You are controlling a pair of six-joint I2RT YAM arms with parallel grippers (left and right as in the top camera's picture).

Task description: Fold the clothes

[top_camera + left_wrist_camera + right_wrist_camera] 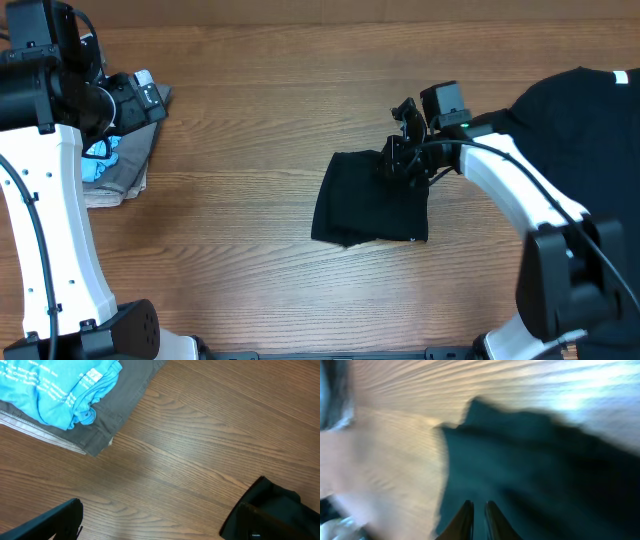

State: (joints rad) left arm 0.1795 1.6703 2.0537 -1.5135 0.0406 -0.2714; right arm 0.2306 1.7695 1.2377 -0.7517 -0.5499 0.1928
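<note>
Black shirt corner under right gripper

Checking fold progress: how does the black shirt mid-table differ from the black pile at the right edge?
The mid-table shirt is folded into a compact rectangle; the right-edge pile lies loose and spread. The shirt sits inside the overhead frame; the pile runs off its edge. Both are black fabric.
</note>
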